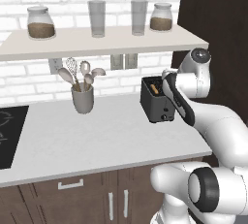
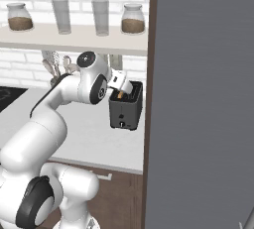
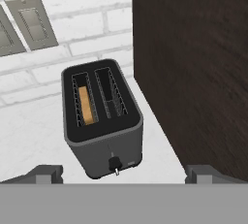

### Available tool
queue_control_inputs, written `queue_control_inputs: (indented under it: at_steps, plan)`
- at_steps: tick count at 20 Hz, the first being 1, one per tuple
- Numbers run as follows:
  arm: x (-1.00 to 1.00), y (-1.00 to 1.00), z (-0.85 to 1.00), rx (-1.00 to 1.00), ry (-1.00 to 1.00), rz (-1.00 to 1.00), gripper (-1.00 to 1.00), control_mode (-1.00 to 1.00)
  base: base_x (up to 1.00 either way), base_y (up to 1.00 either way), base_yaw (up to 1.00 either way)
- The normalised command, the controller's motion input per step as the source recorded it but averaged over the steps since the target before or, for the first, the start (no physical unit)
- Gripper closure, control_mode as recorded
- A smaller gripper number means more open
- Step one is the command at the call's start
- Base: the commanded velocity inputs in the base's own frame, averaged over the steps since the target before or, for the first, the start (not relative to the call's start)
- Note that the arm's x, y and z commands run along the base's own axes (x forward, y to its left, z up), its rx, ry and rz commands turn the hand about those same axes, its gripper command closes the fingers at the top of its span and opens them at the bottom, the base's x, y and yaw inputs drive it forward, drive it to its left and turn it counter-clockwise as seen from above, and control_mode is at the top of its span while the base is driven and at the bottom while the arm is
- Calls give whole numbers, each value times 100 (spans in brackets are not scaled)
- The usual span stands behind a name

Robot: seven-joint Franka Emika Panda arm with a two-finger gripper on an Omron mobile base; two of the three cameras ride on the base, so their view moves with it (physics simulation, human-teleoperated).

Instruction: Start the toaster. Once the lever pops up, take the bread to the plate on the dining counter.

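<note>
The dark grey toaster (image 1: pixel 157 105) (image 2: pixel 125 110) (image 3: pixel 101 121) stands on the grey worktop (image 1: pixel 97 138), at its right end against a dark wood panel. A tan bread slice (image 3: pixel 87 105) (image 1: pixel 154 88) sits low in one of its two top slots, and the other slot is bare. The small lever knob (image 3: pixel 115 164) is on the toaster's narrow front face. My gripper (image 3: pixel 128 173) hovers just above and in front of the toaster, open, with its fingertips (image 3: pixel 48 172) wide apart and nothing between them. The plate and the dining counter are out of view.
A tall dark wood panel (image 2: pixel 198 99) (image 3: pixel 193 63) rises right beside the toaster. A grey utensil cup (image 1: pixel 83 99) stands to the left, and a black hob (image 1: pixel 7 136) is at the far left. A shelf (image 1: pixel 97 41) with jars and glasses hangs above. Wall outlets (image 3: pixel 31 22) are behind.
</note>
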Motion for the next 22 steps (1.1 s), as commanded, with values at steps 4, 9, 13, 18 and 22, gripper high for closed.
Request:
queue_control_inputs:
  at_steps: [4,9,13,18,22]
  plan:
    - [0,0,0,0,0,0,-100,-100,0,0,0]
    - [0,0,0,0,0,0,-100,-100,0,0,0]
    - [0,0,0,0,0,0,-100,-100,0,0,0]
    - [0,0,0,0,0,0,-100,-100,0,0,0]
    - [0,0,0,0,0,0,-100,-100,0,0,0]
